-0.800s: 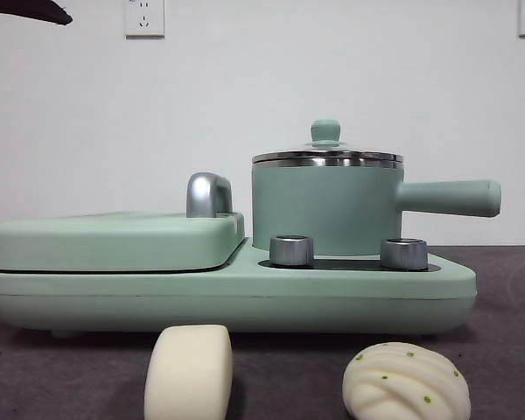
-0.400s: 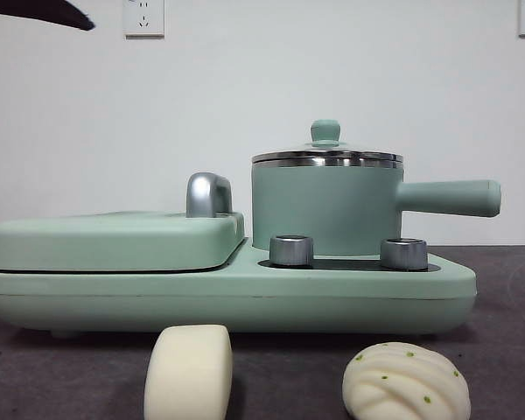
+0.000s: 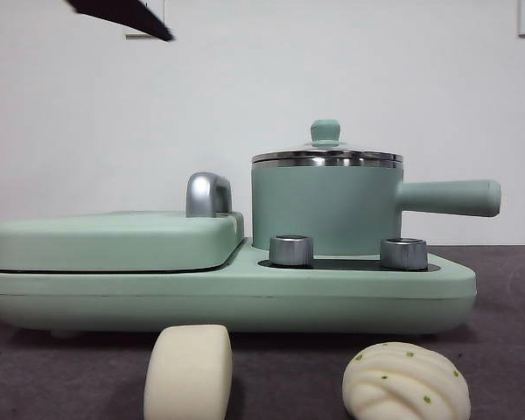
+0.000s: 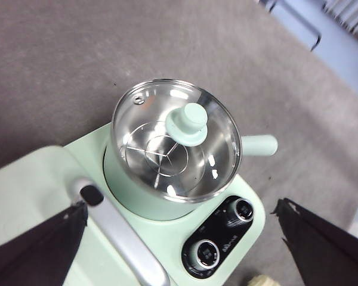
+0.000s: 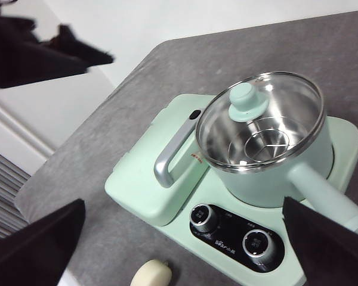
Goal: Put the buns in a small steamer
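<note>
A: Start nearest. What lies at the front?

B: Two soft cream-white buns on the grey table, just before the appliance: a smooth oblong bun [image 3: 188, 372] standing on its edge, and well apart from it a ridged shell-shaped bun with green specks [image 3: 406, 381]. Neither is touched by anything.

A: And behind them?

B: The mint-green cooker base [image 3: 227, 293] with two steel dials [image 3: 291, 250], a flat wide green griddle section with a chrome handle [image 3: 208, 194], and beside that the small steamer [image 3: 325, 207], a mint-green cylindrical pot with a straight side handle. Its glass lid with the green knob [image 4: 187, 123] is seated on the steel rim.

A: So what could go wrong?

B: I'd judge the lid is the trouble. While it sits on, no bun can go in; a bun brought over early would land on the glass and roll off. The knob is small and rounded, so an off-centre grip could slip or drag the pot. The buns are soft too, and a hard squeeze would likely dent them.

A: The pincers?

B: The left gripper [image 4: 185, 238] hovers high over the griddle side, jaws spread wide, holding nothing. The right gripper [image 5: 185, 250] is also high, off to the right of the cooker, wide apart, empty. In the front view only a black tip [image 3: 122, 16] shows at the top corner.
</note>
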You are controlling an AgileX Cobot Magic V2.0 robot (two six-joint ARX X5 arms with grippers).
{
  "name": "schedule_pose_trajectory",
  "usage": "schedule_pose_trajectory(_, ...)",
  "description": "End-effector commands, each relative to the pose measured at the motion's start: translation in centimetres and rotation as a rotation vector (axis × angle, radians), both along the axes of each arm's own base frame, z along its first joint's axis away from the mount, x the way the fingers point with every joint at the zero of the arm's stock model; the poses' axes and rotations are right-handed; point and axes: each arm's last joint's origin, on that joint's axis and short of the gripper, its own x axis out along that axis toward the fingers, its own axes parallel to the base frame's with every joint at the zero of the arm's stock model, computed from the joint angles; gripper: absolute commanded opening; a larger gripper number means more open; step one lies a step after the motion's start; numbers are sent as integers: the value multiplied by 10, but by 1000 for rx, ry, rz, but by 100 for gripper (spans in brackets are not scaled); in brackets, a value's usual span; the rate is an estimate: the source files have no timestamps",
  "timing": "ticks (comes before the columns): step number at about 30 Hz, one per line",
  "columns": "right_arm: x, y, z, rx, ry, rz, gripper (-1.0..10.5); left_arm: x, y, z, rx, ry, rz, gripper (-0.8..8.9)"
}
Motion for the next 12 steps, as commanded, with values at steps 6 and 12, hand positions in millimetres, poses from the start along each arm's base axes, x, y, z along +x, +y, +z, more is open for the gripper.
schedule_pose_trajectory(6, 0, 2, 5, 4, -13, 10, 526, 37, -51, -8, 87, -16, -108, 520)
schedule_pose_trajectory(12, 0, 2, 5, 4, -13, 10, 526, 56, -88, -32, 120, -57, -112, 519)
